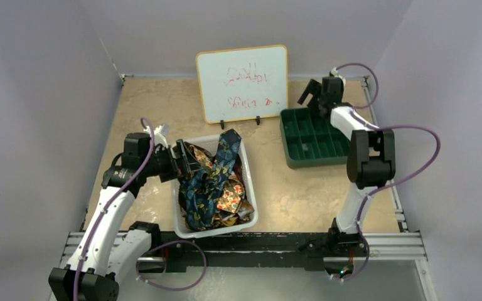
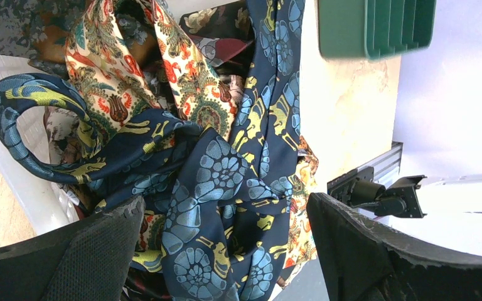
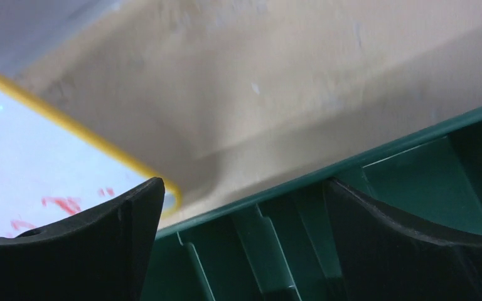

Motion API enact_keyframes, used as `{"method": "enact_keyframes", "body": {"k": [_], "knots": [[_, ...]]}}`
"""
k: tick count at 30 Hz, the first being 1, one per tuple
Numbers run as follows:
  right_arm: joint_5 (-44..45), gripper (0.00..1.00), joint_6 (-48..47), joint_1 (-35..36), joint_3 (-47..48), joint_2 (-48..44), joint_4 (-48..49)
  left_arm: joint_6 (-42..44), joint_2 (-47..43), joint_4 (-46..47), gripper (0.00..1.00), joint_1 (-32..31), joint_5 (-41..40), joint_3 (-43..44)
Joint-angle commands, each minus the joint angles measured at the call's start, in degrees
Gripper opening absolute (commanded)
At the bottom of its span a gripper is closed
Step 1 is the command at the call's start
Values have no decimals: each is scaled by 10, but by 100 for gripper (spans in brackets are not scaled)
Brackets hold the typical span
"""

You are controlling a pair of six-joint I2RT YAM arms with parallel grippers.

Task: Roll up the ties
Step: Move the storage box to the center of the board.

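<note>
Ties (image 1: 213,185) all heaped and tangled in a white bin (image 1: 253,191) by the left arm (image 1: 116,200), navy tie (image 2: 226,169) on top, one end draped over the bin's far rim. None rolled, none laid flat, so the whole task looks left to do. Left jaws spread wide, holding nothing, at the bin's left edge facing the pile. Right jaws wide apart too, holding nothing, over the green divided tray (image 1: 314,162). Beige surface (image 1: 282,194), whiteboard (image 1: 243,81) with red scribble at the back, pale walls around.

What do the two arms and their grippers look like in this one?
The left arm and right arm have white links and black joint housings. Each trails a looping purple cable. The left gripper and right gripper have broad black curved fingers.
</note>
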Motion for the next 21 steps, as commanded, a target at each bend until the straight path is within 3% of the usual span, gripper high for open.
{"method": "enact_keyframes", "body": {"k": [1,3,7,11,21], "knots": [[30,99,-76,-10,114,50,22,-2,-10,6,100,4,6,7],[82,99,-88,-14,167,78,-9,0,-11,5,100,4,4,10],[86,99,-125,-24,247,123,-61,7,-13,-2,100,4,0,13],[106,99,-140,-25,236,106,-75,8,-15,-2,100,4,-3,11],[-255,99,-143,-7,35,-92,-59,17,-12,-7,100,4,-36,29]]}}
